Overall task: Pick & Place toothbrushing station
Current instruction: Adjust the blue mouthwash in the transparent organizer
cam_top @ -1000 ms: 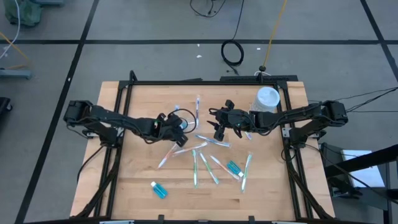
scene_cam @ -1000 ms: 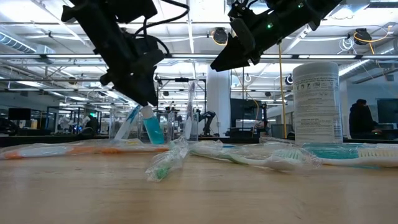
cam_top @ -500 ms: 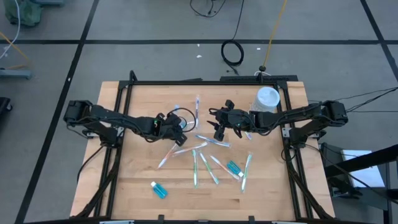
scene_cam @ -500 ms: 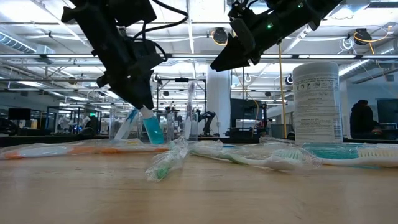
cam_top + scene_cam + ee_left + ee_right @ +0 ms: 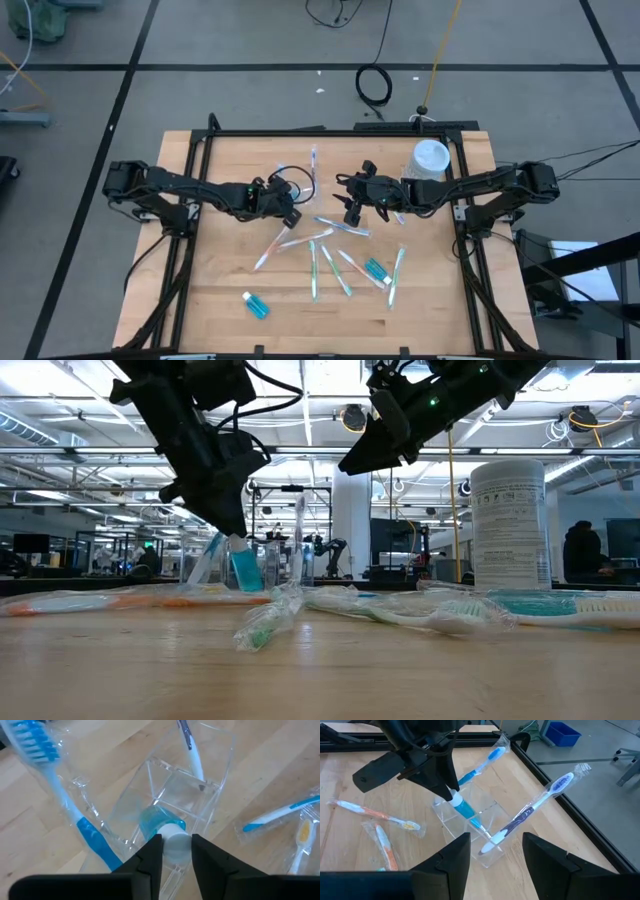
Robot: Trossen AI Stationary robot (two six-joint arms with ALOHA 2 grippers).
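Observation:
The clear plastic cup (image 5: 485,837) stands mid-table and also shows in the high view (image 5: 297,190). A blue-handled wrapped toothbrush (image 5: 75,815) and a purple-and-white one (image 5: 530,810) lean in it. My left gripper (image 5: 175,845) is over the cup, shut on a teal tube (image 5: 152,820); it also shows in the low view (image 5: 228,530). My right gripper (image 5: 492,865) is open and empty, raised to the cup's right (image 5: 352,208). Several wrapped toothbrushes (image 5: 330,265) and two more teal tubes (image 5: 256,305) (image 5: 375,268) lie on the table. My left gripper pinches the tube's white cap (image 5: 175,836) between its two fingers. The fingers come slanting down from the table's left. The tube hangs tilted below them, and its teal lower end (image 5: 466,810) is inside the clear cup.
A tall white lidded container (image 5: 430,160) stands at the far right of the table, behind my right arm. The loose toothbrushes lie near the table's middle and toward its near edge. Bare wood shows at the table's left (image 5: 215,270).
My left gripper has shifted a little toward the table's far-left, and has closed on the tube's cap, with the tube's lower end staying in the cup. The upright toothbrush in the cup has moved slightly to the left. My right arm has kept still.

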